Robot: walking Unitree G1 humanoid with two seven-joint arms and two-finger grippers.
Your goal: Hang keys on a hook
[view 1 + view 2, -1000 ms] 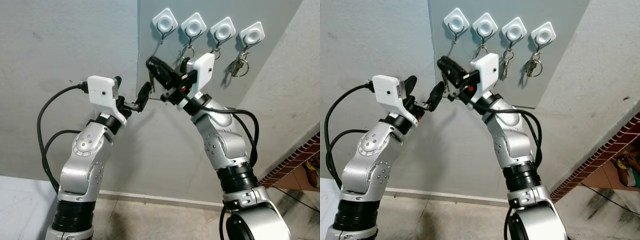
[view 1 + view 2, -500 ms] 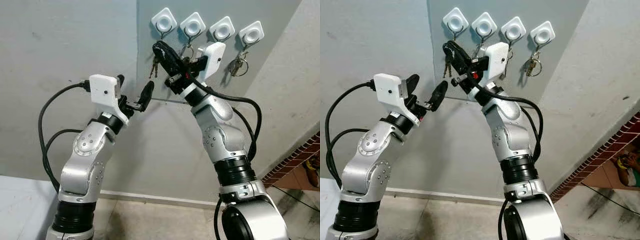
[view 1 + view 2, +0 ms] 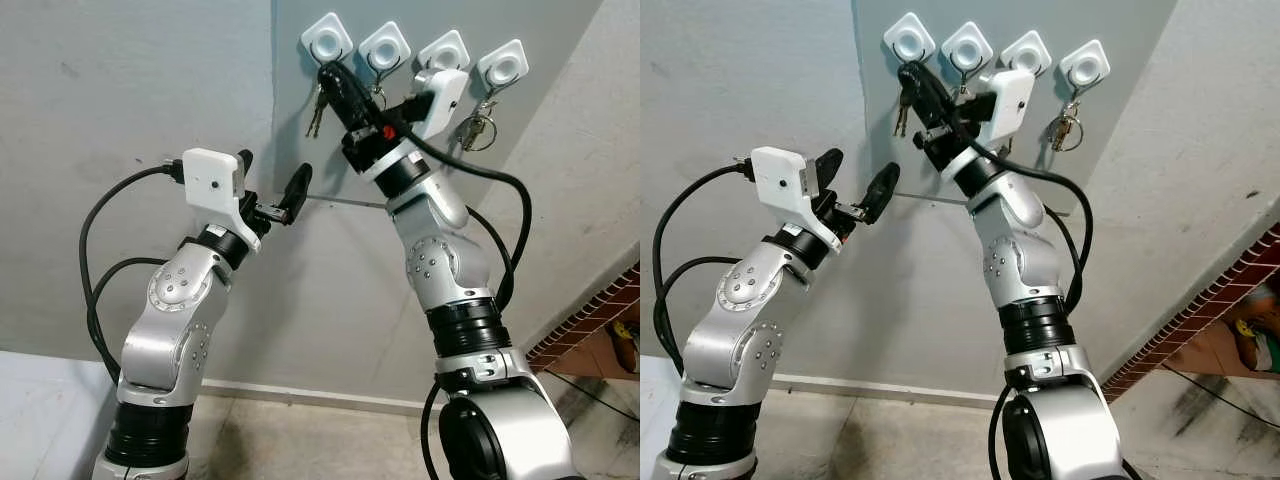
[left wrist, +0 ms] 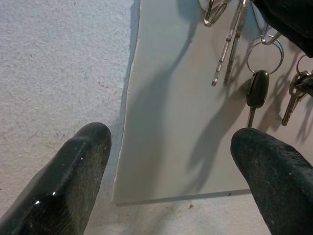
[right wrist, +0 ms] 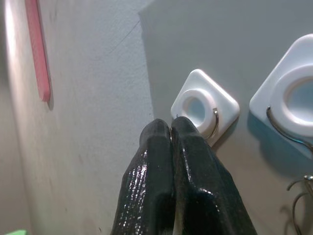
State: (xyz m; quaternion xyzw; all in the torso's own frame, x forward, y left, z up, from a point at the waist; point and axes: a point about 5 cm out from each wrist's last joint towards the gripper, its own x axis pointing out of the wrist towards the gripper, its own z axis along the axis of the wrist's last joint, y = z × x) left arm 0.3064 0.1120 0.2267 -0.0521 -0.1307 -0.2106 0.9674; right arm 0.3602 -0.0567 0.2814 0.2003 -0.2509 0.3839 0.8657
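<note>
The right gripper (image 3: 330, 78) is raised to the leftmost of 4 white hooks (image 3: 328, 40) on the grey wall panel (image 4: 161, 147), its black fingers (image 5: 171, 142) pinched tight together on the ring of a bunch of keys (image 3: 316, 110), which dangles just below that hook. The left gripper (image 3: 272, 190) hovers lower, near the panel's edge, fingers spread wide and holding nothing.

The keys look light, stiff metal, but they swing loose under the ring (so the bunch will sway with any jerk). I judge the ring the right place to hold, since it has to slip over the thin wire hook; smooth metal may slide between the pads
</note>
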